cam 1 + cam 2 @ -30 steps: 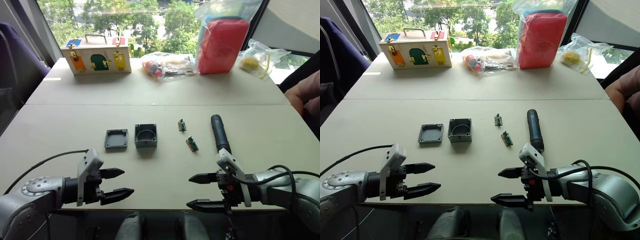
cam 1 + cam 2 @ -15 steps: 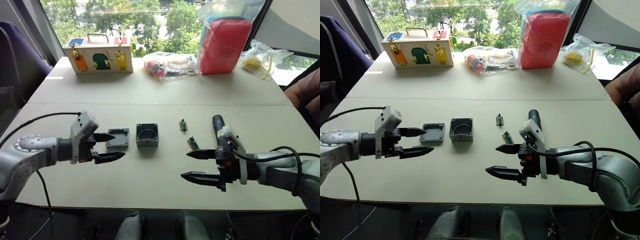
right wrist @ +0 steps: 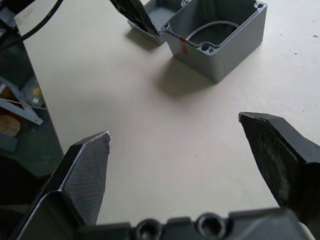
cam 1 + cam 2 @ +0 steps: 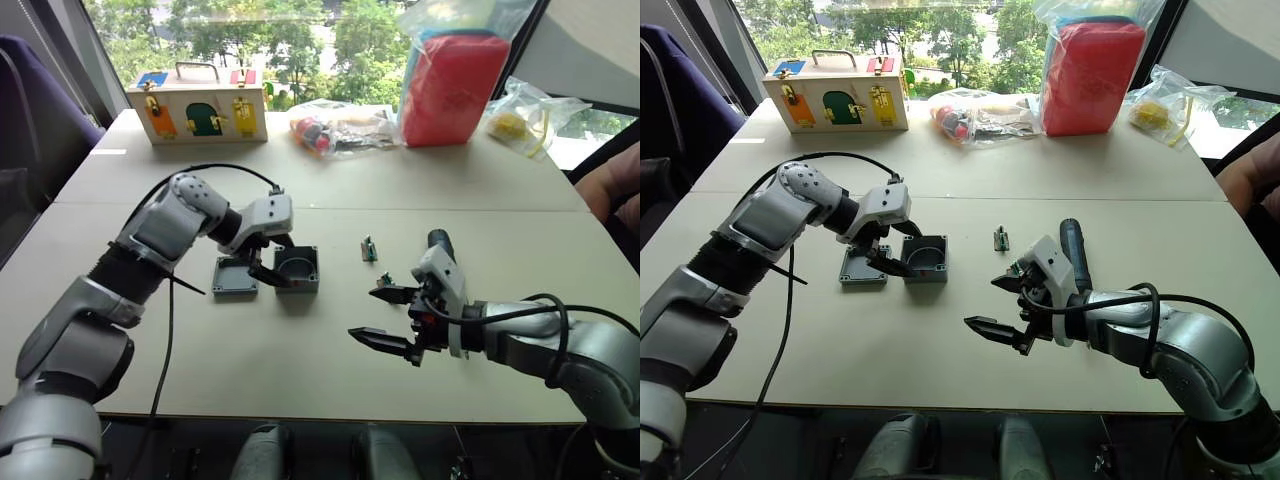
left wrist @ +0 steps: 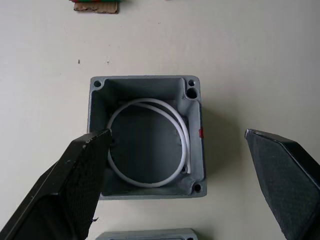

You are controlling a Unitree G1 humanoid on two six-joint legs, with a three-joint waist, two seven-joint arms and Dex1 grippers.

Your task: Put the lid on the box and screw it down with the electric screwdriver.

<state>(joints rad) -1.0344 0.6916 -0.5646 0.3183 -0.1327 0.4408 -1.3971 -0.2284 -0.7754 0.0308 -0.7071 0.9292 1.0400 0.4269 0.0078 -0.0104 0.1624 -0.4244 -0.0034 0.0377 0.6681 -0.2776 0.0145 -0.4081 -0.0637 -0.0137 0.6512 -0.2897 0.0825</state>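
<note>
The grey box (image 4: 297,268) stands open-topped mid-table, a white ring inside it (image 5: 147,135) and a red mark on one side. The lid (image 4: 233,279) lies flat just left of it. My left gripper (image 4: 272,262) hangs open over the box; in the left wrist view one finger (image 5: 85,180) sits at one wall and the other finger (image 5: 285,175) is past the red-marked side. My right gripper (image 4: 368,315) hovers open and empty right of the box. Behind it lies the electric screwdriver (image 4: 437,243), partly hidden by my right wrist.
Two small green connectors (image 4: 367,250) (image 4: 385,277) lie between box and screwdriver. At the back stand a wooden box with coloured doors (image 4: 196,112), a bag of small parts (image 4: 335,130), a red pack in plastic (image 4: 447,85) and a yellow-filled bag (image 4: 520,125). A person's hand (image 4: 610,190) shows at the right edge.
My left arm has swung forward and rightward from the table's front edge to above the box. My right gripper has moved forward and slightly left, staying open.
</note>
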